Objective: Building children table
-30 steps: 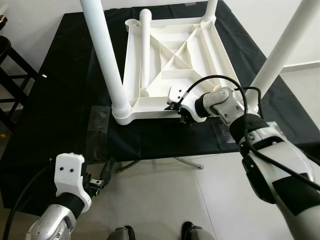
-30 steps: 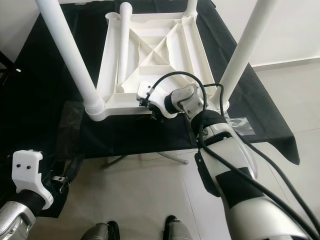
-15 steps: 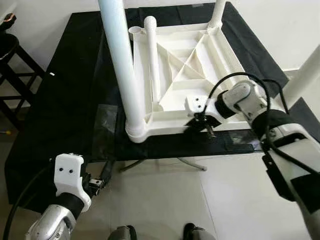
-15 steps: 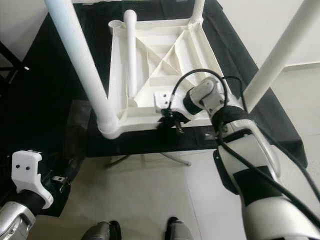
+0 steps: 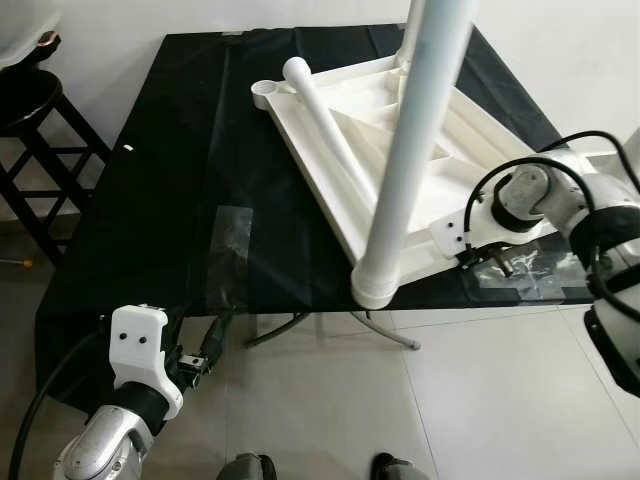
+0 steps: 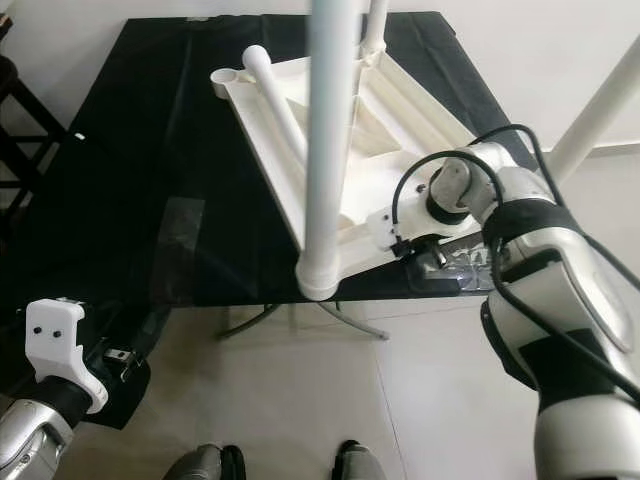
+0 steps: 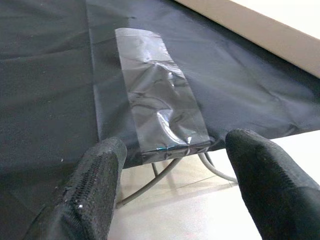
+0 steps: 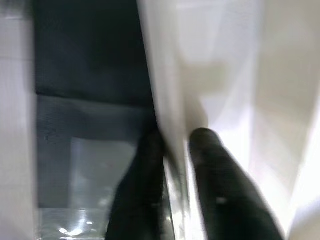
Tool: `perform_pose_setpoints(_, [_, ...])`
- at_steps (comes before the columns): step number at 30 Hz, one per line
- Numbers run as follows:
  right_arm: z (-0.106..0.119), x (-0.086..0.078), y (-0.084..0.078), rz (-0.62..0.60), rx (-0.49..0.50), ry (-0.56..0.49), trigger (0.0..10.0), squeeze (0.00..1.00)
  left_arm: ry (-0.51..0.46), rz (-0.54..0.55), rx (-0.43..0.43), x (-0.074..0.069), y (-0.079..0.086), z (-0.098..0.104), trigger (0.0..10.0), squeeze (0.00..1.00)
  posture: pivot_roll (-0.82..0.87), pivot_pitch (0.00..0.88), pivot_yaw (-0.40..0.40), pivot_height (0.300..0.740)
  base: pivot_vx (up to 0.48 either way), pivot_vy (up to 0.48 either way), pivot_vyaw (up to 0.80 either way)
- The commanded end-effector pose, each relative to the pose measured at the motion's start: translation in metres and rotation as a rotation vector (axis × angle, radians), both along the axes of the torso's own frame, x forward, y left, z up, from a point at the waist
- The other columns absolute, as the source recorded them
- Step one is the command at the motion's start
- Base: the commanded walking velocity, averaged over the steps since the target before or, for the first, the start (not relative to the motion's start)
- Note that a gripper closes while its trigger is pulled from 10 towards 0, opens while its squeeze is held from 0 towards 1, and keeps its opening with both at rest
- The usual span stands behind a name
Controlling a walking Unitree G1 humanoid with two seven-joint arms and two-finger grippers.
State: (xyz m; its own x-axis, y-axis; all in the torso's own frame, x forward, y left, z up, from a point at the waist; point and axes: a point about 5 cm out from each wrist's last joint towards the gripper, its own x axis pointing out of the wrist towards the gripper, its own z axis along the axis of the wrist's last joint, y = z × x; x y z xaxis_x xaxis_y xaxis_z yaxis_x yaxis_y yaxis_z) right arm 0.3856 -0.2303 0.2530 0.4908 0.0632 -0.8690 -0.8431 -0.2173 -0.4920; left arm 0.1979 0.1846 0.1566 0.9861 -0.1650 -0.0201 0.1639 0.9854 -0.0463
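Observation:
A white plastic children's table top (image 5: pixel 312 172) lies upside down and askew on the black cloth table (image 5: pixel 160 190). One white leg (image 5: pixel 410 150) stands in the near corner socket, and another (image 6: pixel 600 110) rises at the right. A loose leg (image 5: pixel 325 130) lies inside the top. My right gripper (image 5: pixel 488 262) is shut on the top's near rim; its fingers (image 8: pixel 215 190) pinch the thin white wall (image 8: pixel 167 100). My left gripper (image 7: pixel 172 165) hangs open, low in front of the cloth's edge, holding nothing.
A clear tape patch (image 7: pixel 160 110) sits on the cloth near the front edge, and another (image 5: pixel 530 262) lies under the right gripper. A black stool (image 5: pixel 40 120) stands at the far left. Metal table legs (image 5: pixel 300 325) show below, over pale tiled floor (image 5: pixel 430 400).
The white top has turned on the cloth; its near corner with the leg swung right. My right gripper moved right with the rim. The head camera shifted; the left arm stayed put.

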Motion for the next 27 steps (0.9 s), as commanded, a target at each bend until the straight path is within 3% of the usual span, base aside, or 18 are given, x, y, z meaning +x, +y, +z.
perform_pose_setpoints(1, [0.010,0.006,0.000,-0.036,0.079,-0.151,10.0,1.00,0.023,0.005,0.003,0.000,0.001,-0.006,10.0,0.00,0.00,0.181,0.014,0.740,0.000,0.000,0.00])
perform_pose_setpoints(3, [0.012,0.009,0.000,-0.048,0.090,-0.197,10.0,1.00,0.022,0.005,0.003,0.000,0.001,-0.006,10.0,0.00,0.00,0.181,0.014,0.740,0.000,0.000,0.00])
perform_pose_setpoints(4, [0.016,0.012,0.004,-0.070,0.142,-0.262,10.0,1.00,0.020,0.006,0.002,0.000,0.001,-0.006,10.0,0.00,0.00,0.181,0.011,0.740,0.000,0.000,0.00])
perform_pose_setpoints(8, [0.022,0.016,0.007,-0.099,0.225,-0.348,10.0,1.00,0.017,0.008,0.002,0.001,0.001,-0.006,10.0,0.00,0.00,0.181,0.011,0.740,0.000,0.000,0.00])
perform_pose_setpoints(11, [0.015,0.001,0.017,-0.007,0.532,-0.103,10.0,1.00,0.012,0.010,0.004,0.001,0.001,-0.006,10.0,0.00,0.00,0.181,0.013,0.740,0.000,0.000,0.00])
perform_pose_setpoints(12, [0.014,-0.008,0.022,0.061,0.700,0.004,10.0,1.00,0.010,0.006,0.003,0.001,0.001,-0.006,10.0,0.00,0.00,0.178,0.010,0.740,0.000,0.000,0.00])
perform_pose_setpoints(13, [0.014,-0.012,0.022,0.086,0.768,0.046,10.0,1.00,0.010,0.005,0.003,0.001,0.000,-0.005,10.0,0.00,0.00,0.178,0.011,0.740,0.000,0.000,0.00])
perform_pose_setpoints(14, [0.014,-0.012,0.022,0.086,0.768,0.046,10.0,1.00,0.010,0.005,0.003,0.001,0.000,-0.005,10.0,0.00,0.00,0.178,0.011,0.740,0.000,0.000,0.00])
perform_pose_setpoints(16, [0.013,-0.017,0.021,0.101,0.877,0.106,10.0,1.00,0.009,0.002,0.004,0.002,0.000,-0.005,10.0,0.00,0.01,0.178,0.012,0.740,0.000,0.000,0.00])
perform_pose_setpoints(23, [0.003,-0.026,0.010,0.064,0.987,0.159,10.0,1.00,0.006,0.001,0.009,0.001,0.002,-0.005,10.0,0.00,0.01,0.180,0.015,0.740,0.000,0.000,0.00])
perform_pose_setpoints(24, [0.004,-0.024,0.012,0.065,1.043,0.101,10.0,1.00,0.005,0.001,0.012,0.002,0.002,-0.005,10.0,0.00,0.00,0.178,0.023,0.740,0.000,0.000,0.00])
perform_pose_setpoints(27, [0.005,-0.023,0.014,0.066,1.086,0.057,10.0,1.00,0.004,0.001,0.013,0.002,0.003,-0.005,10.0,0.00,0.00,0.178,0.023,0.740,0.000,0.000,0.00])
